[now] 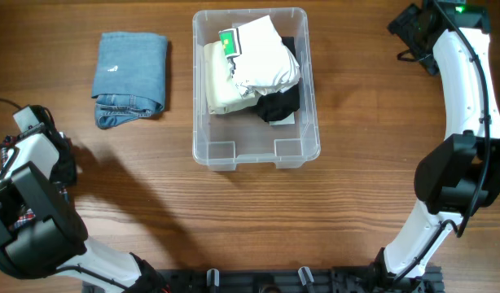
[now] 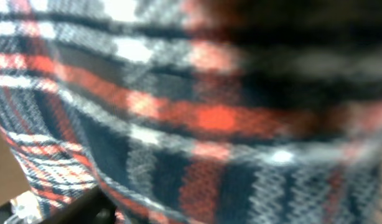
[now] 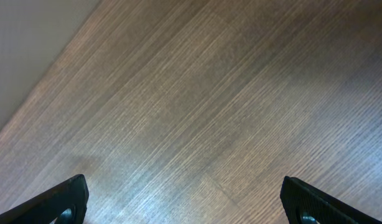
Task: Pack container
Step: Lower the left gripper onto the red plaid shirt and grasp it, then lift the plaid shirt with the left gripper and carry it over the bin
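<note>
The clear plastic container [image 1: 254,155] stands at the table's top middle. It holds a white garment [image 1: 262,61] with a green tag, a cream garment [image 1: 221,89] and a black one [image 1: 278,106]. Folded blue jeans [image 1: 130,75] lie to its left. My left arm [image 1: 34,150] is at the table's left edge, with its jaws hidden under the arm. The left wrist view is filled by blurred red, white and dark plaid cloth [image 2: 197,118]; a bit of it also shows in the overhead view [image 1: 22,216]. My right gripper [image 3: 185,190] is open and empty over bare wood at the far right [image 1: 409,32].
The wooden table [image 1: 234,220] stretches bare in front of the container and between it and the right arm. The right arm's white links [image 1: 462,89] curve along the right edge. The table's edge shows at the upper left of the right wrist view [image 3: 29,81].
</note>
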You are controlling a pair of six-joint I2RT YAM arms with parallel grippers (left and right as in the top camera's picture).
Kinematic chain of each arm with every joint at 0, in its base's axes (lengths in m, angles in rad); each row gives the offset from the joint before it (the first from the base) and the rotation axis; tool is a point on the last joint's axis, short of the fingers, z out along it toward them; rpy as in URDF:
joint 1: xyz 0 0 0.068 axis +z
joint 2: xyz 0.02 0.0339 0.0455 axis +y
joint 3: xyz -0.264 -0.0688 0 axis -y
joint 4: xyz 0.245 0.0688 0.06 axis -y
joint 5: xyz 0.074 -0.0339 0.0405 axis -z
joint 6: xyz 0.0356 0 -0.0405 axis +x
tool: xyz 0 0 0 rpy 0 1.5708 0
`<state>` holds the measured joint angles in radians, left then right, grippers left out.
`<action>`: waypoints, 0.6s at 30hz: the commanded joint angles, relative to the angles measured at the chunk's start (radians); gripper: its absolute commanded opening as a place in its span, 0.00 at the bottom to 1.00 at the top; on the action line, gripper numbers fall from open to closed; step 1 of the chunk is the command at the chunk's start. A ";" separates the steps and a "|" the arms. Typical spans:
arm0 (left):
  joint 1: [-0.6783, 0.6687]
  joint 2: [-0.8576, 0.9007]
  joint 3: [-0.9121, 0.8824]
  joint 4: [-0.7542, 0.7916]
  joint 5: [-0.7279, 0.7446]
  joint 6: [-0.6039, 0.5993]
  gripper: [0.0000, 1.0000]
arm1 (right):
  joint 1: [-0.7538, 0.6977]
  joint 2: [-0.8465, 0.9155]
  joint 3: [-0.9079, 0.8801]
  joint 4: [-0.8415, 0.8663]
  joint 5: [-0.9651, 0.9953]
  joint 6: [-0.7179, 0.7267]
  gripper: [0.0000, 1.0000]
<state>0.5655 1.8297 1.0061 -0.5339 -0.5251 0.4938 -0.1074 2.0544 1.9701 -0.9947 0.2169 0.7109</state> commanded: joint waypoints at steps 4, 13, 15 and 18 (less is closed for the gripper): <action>-0.005 0.053 -0.025 0.000 0.081 -0.012 0.33 | 0.003 0.014 -0.002 0.000 -0.006 0.011 1.00; -0.103 -0.053 0.119 0.023 -0.014 -0.280 0.04 | 0.003 0.014 -0.002 0.000 -0.006 0.011 1.00; -0.125 -0.096 0.167 0.031 -0.013 -0.333 0.04 | 0.003 0.014 -0.002 0.000 -0.006 0.011 1.00; -0.196 -0.189 0.262 0.039 0.047 -0.372 0.04 | 0.003 0.014 -0.002 0.000 -0.006 0.011 1.00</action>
<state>0.4294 1.7580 1.1667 -0.5144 -0.5293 0.2070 -0.1074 2.0544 1.9701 -0.9939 0.2169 0.7109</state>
